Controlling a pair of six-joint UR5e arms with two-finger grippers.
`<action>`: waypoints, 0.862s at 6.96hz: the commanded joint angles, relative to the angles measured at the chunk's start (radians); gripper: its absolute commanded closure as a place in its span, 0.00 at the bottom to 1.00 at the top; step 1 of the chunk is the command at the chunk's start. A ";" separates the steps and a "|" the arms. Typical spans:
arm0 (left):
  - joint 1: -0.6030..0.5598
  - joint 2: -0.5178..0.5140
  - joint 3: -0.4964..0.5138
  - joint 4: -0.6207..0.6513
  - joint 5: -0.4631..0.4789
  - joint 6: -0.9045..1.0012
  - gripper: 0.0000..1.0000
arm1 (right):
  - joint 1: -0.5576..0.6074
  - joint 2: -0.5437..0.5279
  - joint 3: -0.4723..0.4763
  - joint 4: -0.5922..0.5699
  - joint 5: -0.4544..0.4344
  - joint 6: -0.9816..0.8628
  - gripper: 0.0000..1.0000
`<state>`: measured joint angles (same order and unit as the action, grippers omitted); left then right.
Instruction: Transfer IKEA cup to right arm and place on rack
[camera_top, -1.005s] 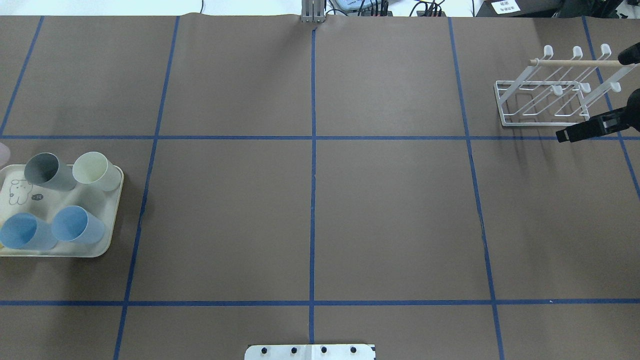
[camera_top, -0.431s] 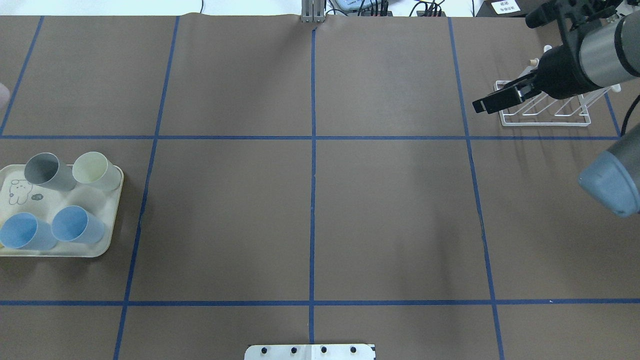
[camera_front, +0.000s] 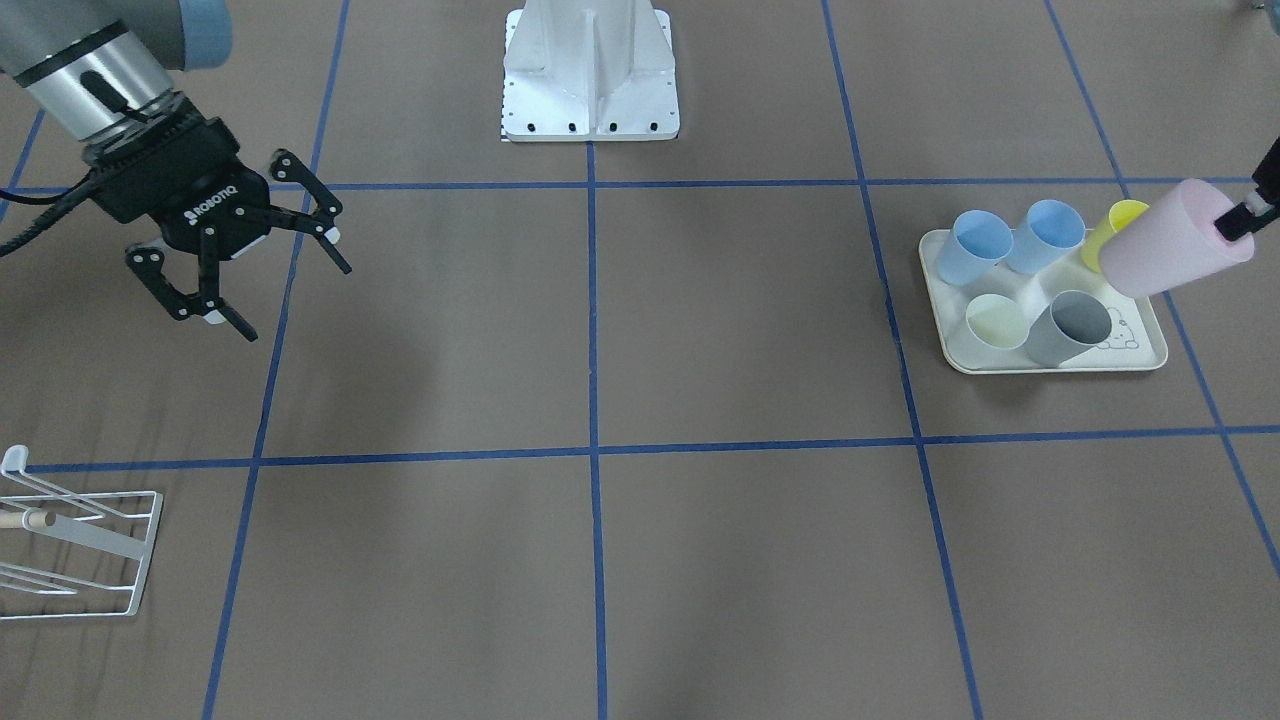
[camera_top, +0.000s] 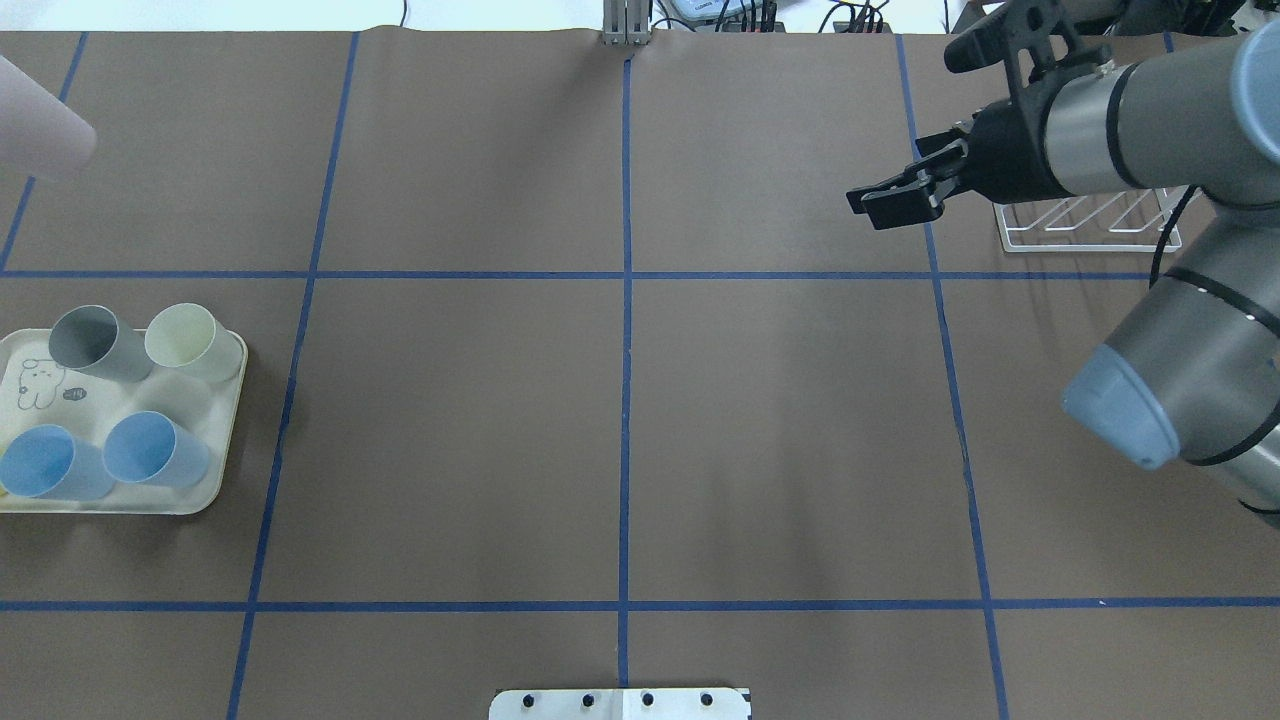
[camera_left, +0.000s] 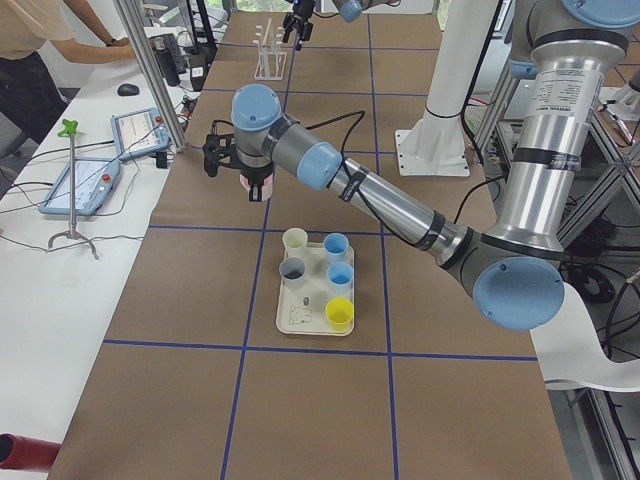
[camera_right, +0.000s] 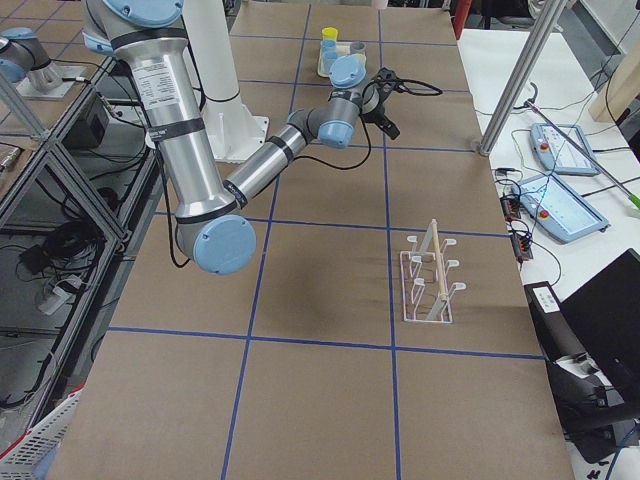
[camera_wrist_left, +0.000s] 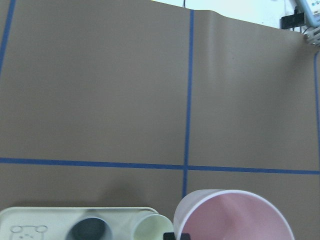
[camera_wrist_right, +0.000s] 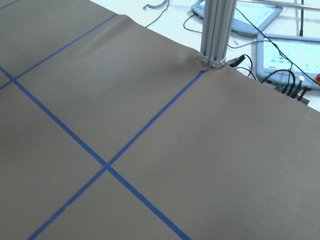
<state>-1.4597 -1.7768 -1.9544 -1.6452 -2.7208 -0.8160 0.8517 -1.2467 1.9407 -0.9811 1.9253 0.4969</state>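
Left gripper (camera_front: 1243, 218) is clamped on the rim of the pink cup (camera_front: 1165, 256) and holds it tilted in the air, lifted clear of the tray (camera_front: 1050, 363). In the tray are five other cups (camera_front: 1070, 325): two blue, one cream, one grey, one yellow. Right gripper (camera_front: 297, 303) hangs released, jaws spread wide, well apart from the tray. The rack (camera_front: 80, 540) stands even farther from the tray, beyond that gripper.

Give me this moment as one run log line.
left hand: shut on pink cup, clear of tray | right hand: open, empty | rack: no cup
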 joint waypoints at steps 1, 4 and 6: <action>0.037 -0.045 -0.009 -0.080 -0.129 -0.324 1.00 | -0.113 0.074 -0.080 0.087 -0.078 -0.026 0.02; 0.169 -0.195 -0.008 -0.119 -0.125 -0.786 1.00 | -0.228 0.087 -0.089 0.259 -0.205 -0.043 0.10; 0.244 -0.213 -0.009 -0.180 -0.075 -0.863 1.00 | -0.324 0.089 -0.089 0.399 -0.358 -0.116 0.09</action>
<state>-1.2632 -1.9713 -1.9617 -1.7947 -2.8312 -1.6233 0.5852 -1.1585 1.8520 -0.6695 1.6562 0.4224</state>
